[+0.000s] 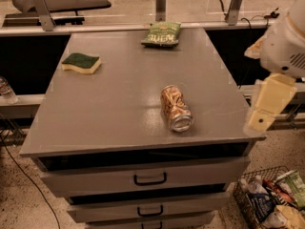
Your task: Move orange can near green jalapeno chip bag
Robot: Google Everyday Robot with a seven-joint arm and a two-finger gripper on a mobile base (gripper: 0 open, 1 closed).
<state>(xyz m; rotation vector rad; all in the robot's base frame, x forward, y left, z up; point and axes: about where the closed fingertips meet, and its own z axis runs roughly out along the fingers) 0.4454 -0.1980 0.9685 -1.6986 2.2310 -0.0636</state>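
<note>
The orange can (175, 108) lies on its side on the grey cabinet top (119, 94), right of centre near the front edge, with its silver end facing the front. The green jalapeno chip bag (162, 33) lies flat at the far edge of the top, well apart from the can. My gripper (267, 106), pale yellow, hangs beyond the right edge of the top, to the right of the can and well above its level. It holds nothing.
A yellow sponge with a green top (82, 63) sits at the back left of the top. Drawers with dark handles (150, 179) are below. A wire basket of packets (271, 199) stands on the floor at the lower right. A metal rail (119, 27) runs behind.
</note>
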